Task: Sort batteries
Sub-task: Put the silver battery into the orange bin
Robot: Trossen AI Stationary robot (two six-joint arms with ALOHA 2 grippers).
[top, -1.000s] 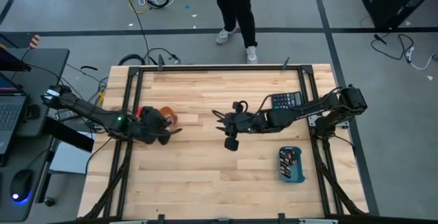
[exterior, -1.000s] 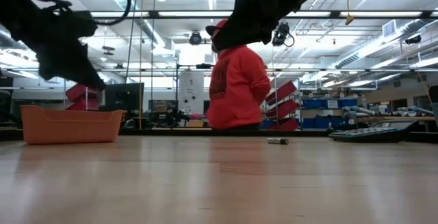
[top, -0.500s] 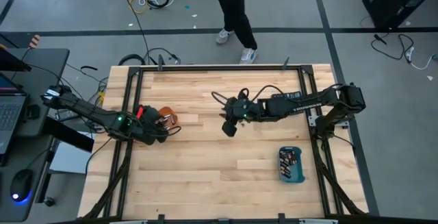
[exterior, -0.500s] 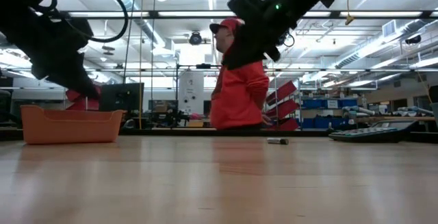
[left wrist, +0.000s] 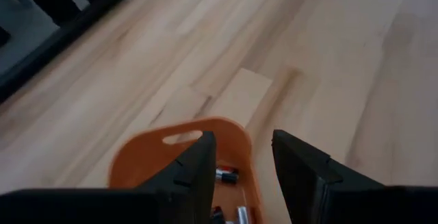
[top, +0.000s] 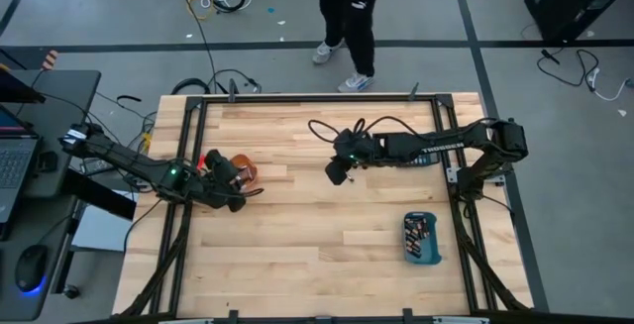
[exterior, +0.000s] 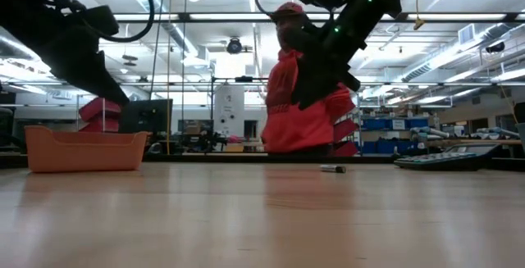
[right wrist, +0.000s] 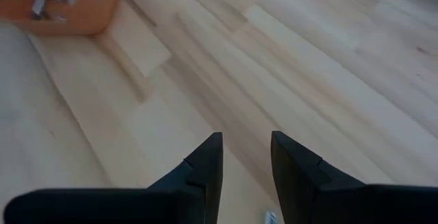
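While my left end effector [left wrist: 241, 166] hangs directly over the orange tray [top: 243, 172] at the left side of the surface [top: 317, 245], its two fingers stand apart with nothing between them, and past them I see a few batteries [left wrist: 227, 176] lying on the tray floor. My right end effector [right wrist: 245, 157] hovers above bare wood near the middle of the surface, fingers parted by a narrow gap and holding nothing. More cells sit packed in the blue tray [top: 421, 239] toward the right front. One loose battery [exterior: 332, 168] lies on the surface by itself; in the low view it rests flat on its side, its long axis running roughly across that picture, and which end is the positive cap I cannot tell. A small silvery thing [right wrist: 272, 217] just beyond my right fingers may be that same cell, but it is too small to be sure. I judge these cells to be rigid, light for me and smooth-skinned, so they should roll readily if nudged on the side and could squirt out of a pinch taken near an end. The sensible hold, I think, is across the middle of the barrel, with my fingers closing square to the long axis. The black calculator [top: 416, 156] lies under my right arm, apart from all this.
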